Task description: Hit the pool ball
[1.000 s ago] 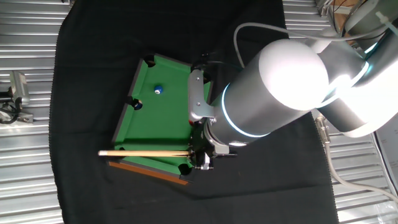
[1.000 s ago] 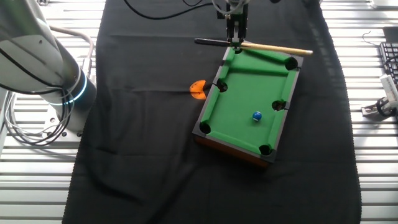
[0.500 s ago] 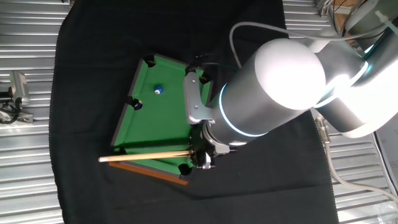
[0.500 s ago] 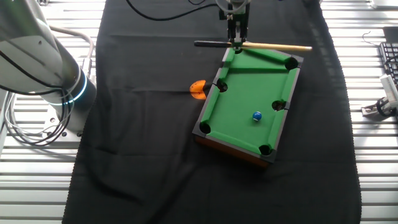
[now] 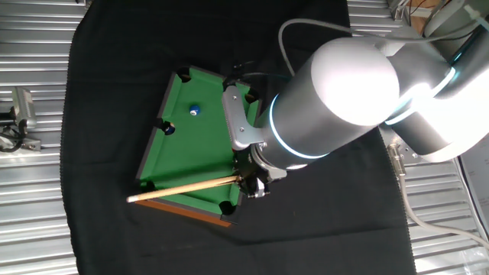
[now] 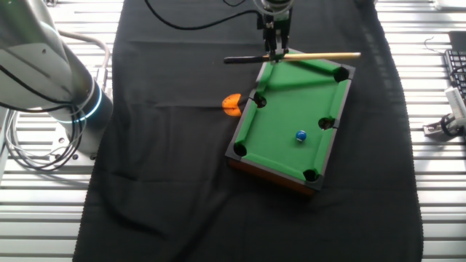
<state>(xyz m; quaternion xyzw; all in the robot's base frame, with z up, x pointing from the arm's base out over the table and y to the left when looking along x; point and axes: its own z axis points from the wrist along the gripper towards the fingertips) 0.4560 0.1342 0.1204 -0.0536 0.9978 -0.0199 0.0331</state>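
Note:
The pool ball point(image 5: 194, 111) is tiny and light blue with a white spot. It rests on the felt of the toy green pool table point(image 5: 199, 145), also seen in the other fixed view as the ball point(image 6: 300, 135) on the table point(image 6: 291, 124). My gripper point(image 6: 276, 49) is shut on a wooden cue stick point(image 6: 320, 55) with a dark butt end. It holds the cue level over the table's far short end, well away from the ball. In one fixed view the gripper point(image 5: 250, 183) holds the cue point(image 5: 179, 189) across the near end.
A black cloth point(image 6: 175, 160) covers the work surface. A small orange object point(image 6: 231, 104) lies on the cloth beside the pool table's left rail. A grey device point(image 5: 19, 111) sits at the left edge, and the arm's base point(image 6: 44, 80) stands to the left.
The gripper has turned the cue: its tip end has swung, so the stick now lies at a different angle across the table's end. The ball has not moved.

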